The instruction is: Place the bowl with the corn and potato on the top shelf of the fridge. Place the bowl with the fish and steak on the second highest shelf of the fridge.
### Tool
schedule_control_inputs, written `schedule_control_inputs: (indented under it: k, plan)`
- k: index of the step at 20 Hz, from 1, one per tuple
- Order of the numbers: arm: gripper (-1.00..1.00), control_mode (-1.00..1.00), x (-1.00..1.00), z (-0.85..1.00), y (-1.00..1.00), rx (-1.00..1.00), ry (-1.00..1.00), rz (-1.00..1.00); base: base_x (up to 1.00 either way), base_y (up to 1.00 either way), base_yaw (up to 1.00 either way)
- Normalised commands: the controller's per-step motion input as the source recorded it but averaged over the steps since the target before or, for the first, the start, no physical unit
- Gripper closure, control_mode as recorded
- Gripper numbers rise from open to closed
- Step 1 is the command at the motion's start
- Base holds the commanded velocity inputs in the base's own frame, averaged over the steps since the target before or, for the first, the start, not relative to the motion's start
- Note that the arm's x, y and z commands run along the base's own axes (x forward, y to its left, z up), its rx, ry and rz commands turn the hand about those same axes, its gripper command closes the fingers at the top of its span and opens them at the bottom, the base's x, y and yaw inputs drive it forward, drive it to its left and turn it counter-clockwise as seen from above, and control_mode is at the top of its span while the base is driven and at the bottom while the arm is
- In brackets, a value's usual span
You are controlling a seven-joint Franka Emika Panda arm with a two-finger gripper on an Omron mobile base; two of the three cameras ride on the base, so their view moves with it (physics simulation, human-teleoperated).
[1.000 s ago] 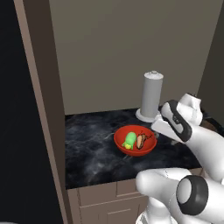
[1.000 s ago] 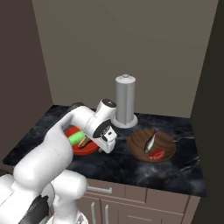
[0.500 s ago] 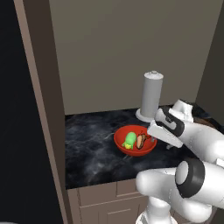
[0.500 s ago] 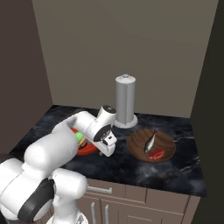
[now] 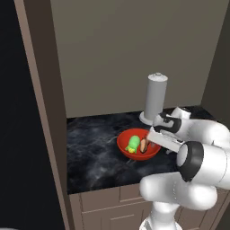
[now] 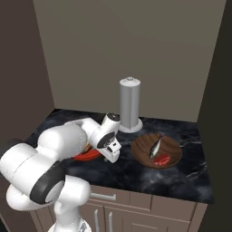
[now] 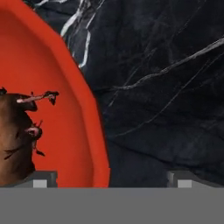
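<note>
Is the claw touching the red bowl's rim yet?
Cannot tell. In the hand view the open claw straddles the red bowl rim, fingertips barely visible; no view shows contact or a gap plainly.

Black marble counter (image 5: 96, 148) with white veins, set in a grey-brown alcove. Grey cylinder (image 5: 155, 98) with a small knob on top, upright on a round base, at the back of the counter near the wall (image 5: 126, 49). Brown cabinet fronts (image 6: 149, 213) below the counter edge, silver bar handles (image 6: 102, 195) on them. Tall brown panel (image 5: 42, 112) at the counter's left end
</note>
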Motion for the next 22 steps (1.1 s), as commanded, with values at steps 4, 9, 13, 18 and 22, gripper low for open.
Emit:
schedule_control_inputs:
  k: [4, 9, 13, 18, 22]
  plan:
    - [-1.00, -1.00, 0.33, -0.30, 0.05, 0.00, 0.00, 0.00, 0.00, 0.00, 0.00]
    - [1.00, -1.00, 0.43, -0.27, 0.14, 0.00, -0.01, 0.00, 0.00, 0.00, 0.00]
    - [1.00, -1.00, 0.13, -0.08, 0.00, 0.00, -0.02, 0.00, 0.00, 0.00, 0.00]
    - [1.00, -1.00, -0.03, 0.01, 0.00, 0.00, 0.00, 0.00, 0.00, 0.00, 0.00]
    - [1.00, -1.00, -0.47, 0.39, 0.02, -0.02, -0.13, -0.03, 0.00, 0.00, 0.00]
